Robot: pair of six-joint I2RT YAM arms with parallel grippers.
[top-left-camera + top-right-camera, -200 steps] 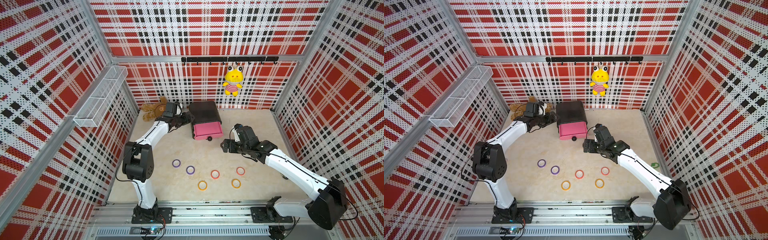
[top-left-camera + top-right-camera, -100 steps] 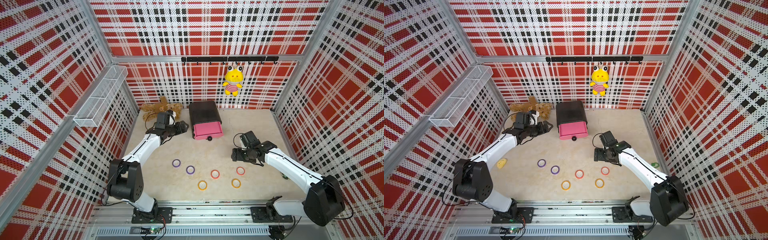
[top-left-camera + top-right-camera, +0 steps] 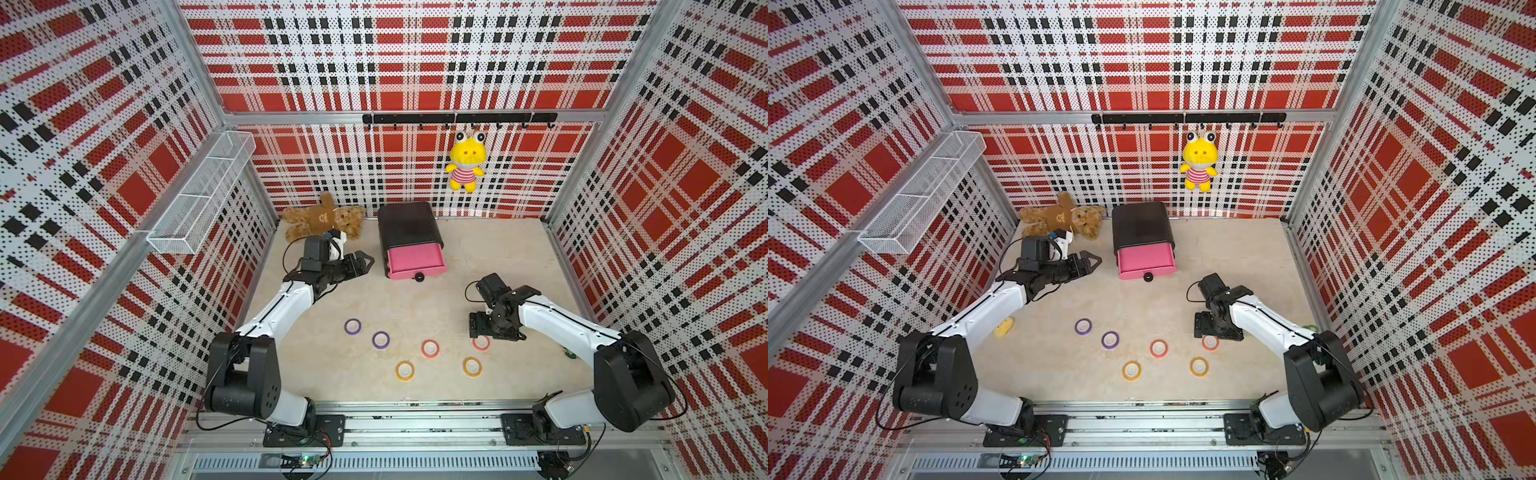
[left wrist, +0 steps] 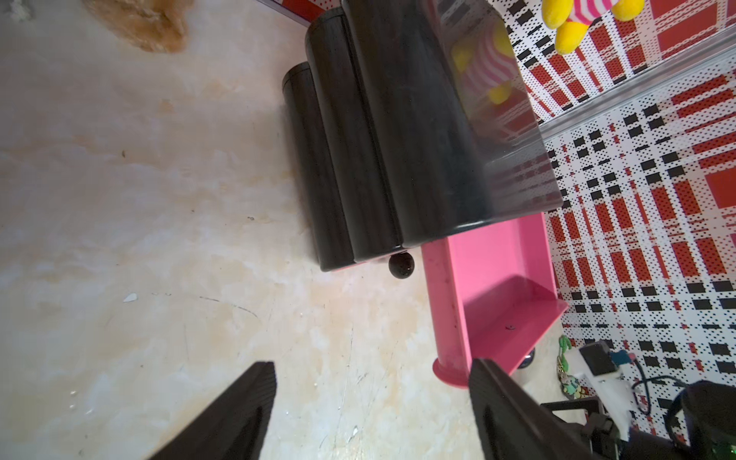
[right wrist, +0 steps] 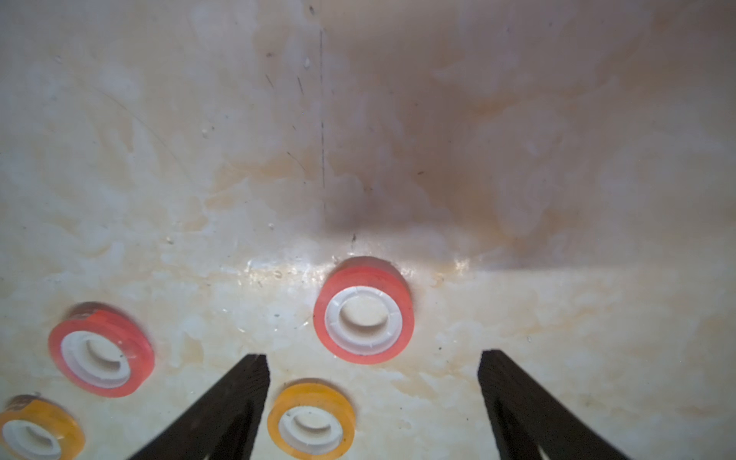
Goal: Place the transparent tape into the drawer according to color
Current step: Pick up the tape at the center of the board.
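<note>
Small black rounded chest w/ pink drawer fronts (image 3: 409,226) stands at the back of the beige surface (image 3: 498,257), top drawer (image 3: 415,258) pulled out. Lying flat nearer the front, all apart: 2 purple tape rings (image 3: 352,326) (image 3: 380,340), 2 red-pink tape rings (image 3: 430,348) (image 3: 481,343), 2 orange tape rings (image 3: 404,370) (image 3: 472,366).

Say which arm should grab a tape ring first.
Right: the right hand, open, hangs by a red-pink tape ring; the left hand, also open, sits away beside the open pink drawer.
</note>
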